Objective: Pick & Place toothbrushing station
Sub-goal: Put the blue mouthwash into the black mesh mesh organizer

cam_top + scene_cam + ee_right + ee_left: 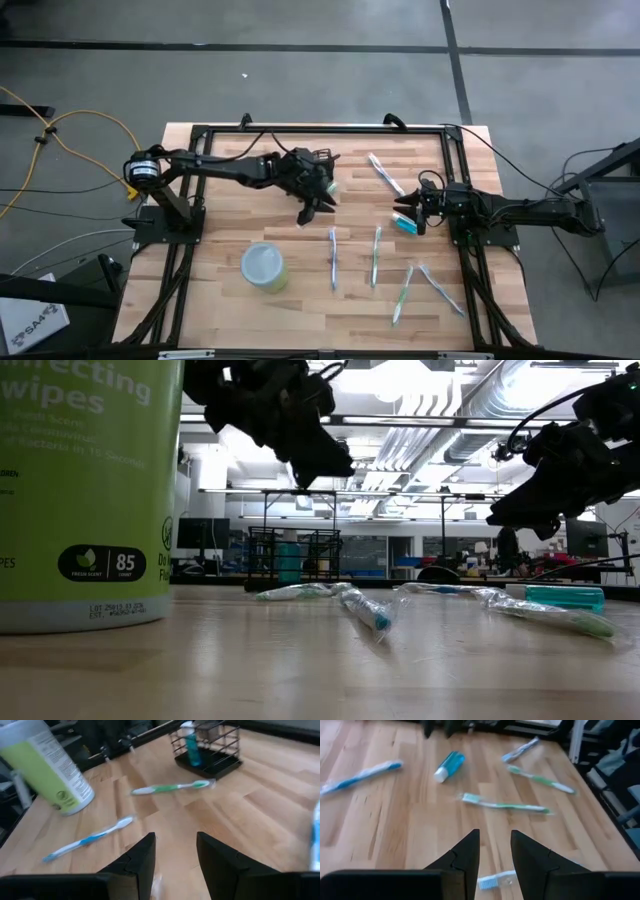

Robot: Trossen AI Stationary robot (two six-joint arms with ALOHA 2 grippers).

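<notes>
The toothbrushing station [207, 747], a small black wire holder, stands upright on the wooden table toward its far side, with a blue tube upright inside it. The low view shows the holder [293, 555] far off. My left gripper [313, 213] hangs open above the table's middle, slanting down, with nothing between its fingers. A toothbrush head [495, 881] lies on the table below that gripper [495, 855]. My right gripper [415, 215] waits open at the right, low over a teal toothpaste tube [405, 222], holding nothing.
Several toothbrushes lie flat on the table's middle and near right, among them a green one [505, 806] and a blue one [90, 840]. A yellow-green wipes canister [263, 268] stands near the front left. A black frame [320, 128] borders the table.
</notes>
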